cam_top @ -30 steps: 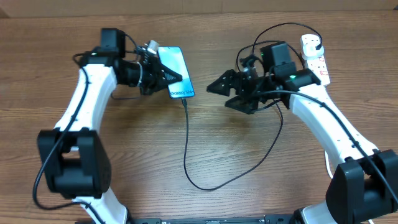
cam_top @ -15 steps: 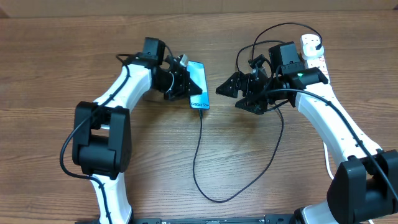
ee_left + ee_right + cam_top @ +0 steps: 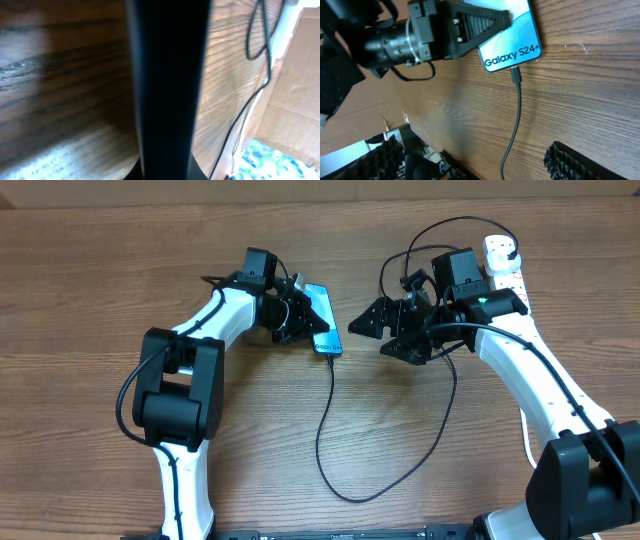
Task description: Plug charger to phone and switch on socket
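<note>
The phone [image 3: 327, 328] with its blue-teal screen lies left of the table's middle; the right wrist view shows "Galaxy S24+" on it [image 3: 512, 47]. My left gripper [image 3: 303, 320] is shut on the phone's left side; the phone's dark edge [image 3: 167, 90] fills the left wrist view. The charger's connector tip [image 3: 515, 75] sits in the phone's bottom edge. Its black cable [image 3: 345, 492] loops toward the front and back up to the white socket strip [image 3: 510, 280] at the far right. My right gripper [image 3: 368, 337] is open and empty, just right of the phone.
The socket's thick white cord [image 3: 528, 442] runs down the right side under my right arm. A cardboard wall [image 3: 320, 190] borders the table's far edge. Bare wood lies at the front left [image 3: 60, 380].
My left gripper has carried the phone to the right, toward my right gripper, with the cable trailing along. My right gripper shifted slightly right, then stayed still and open.
</note>
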